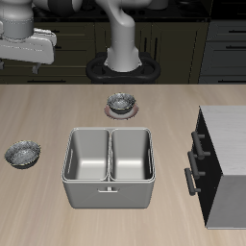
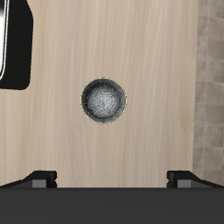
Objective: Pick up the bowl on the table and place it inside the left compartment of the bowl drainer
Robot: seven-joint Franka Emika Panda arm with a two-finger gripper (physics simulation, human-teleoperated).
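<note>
The bowl [image 1: 22, 154] [image 2: 104, 100], silvery-grey and mottled, sits upright on the wooden table, apart from the bowl drainer [image 1: 109, 196]. The drainer is a grey two-basin tub with a small handle on its front. Both basins are empty, the left compartment [image 1: 88, 157] being the one nearer the bowl. My gripper [image 2: 112, 179] is open and hangs high above the bowl, nothing between its fingertips [image 2: 42, 179]. In the exterior view the grey hand [image 1: 27, 43] is up near the table's back edge.
A similar bowl [image 1: 120, 102] on a pinkish saucer stands behind the drainer, near the robot's base [image 1: 122, 67]. A dark cabinet [image 1: 223, 163] with a grey top stands on the drainer's far side. A dark corner of the drainer [image 2: 12, 48] shows beside the bowl.
</note>
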